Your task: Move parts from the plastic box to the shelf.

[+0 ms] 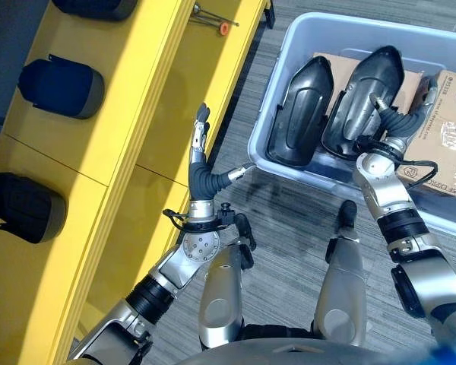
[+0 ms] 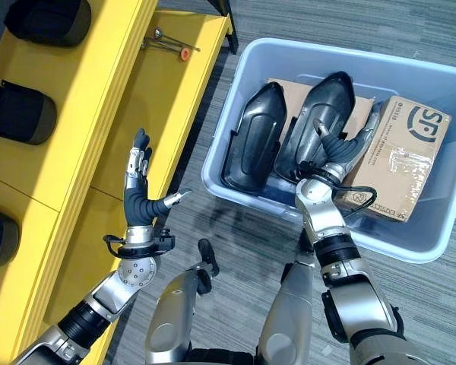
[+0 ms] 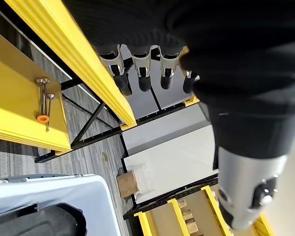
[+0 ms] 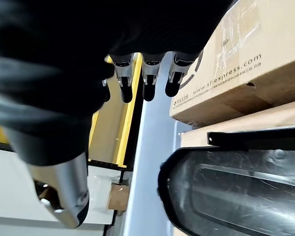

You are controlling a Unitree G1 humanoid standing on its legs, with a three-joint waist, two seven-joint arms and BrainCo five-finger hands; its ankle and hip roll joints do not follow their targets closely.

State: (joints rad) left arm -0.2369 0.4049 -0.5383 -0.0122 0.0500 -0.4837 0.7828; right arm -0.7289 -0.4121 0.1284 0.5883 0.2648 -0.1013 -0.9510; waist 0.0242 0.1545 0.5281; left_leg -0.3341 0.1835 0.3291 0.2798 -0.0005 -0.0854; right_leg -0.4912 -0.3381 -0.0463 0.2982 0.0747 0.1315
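— While your right hand hangs over the plastic box, which part is it nearest?

— You have it above the right-hand black shell part, low on that part's near end. Its fingers are straight and spread, holding nothing. The twin shell lies just beside it toward the shelf side of the box.

— Which way do the shells run?

— Both lie lengthwise from the box's near wall to its far wall, side by side, hollow side down as far as you can judge. A cardboard box fills the box's right end, close to the hand.

— And your left hand?

— It stands well apart, beside the yellow shelf, fingers extended and empty. So the right hand is the nearer one.

— Room on the shelf?

— Three dark parts already sit along its upper board; the lower board near its front edge looks bare, save a small tool with an orange ring at its far end. You probably need to grasp across the shell's narrow width.
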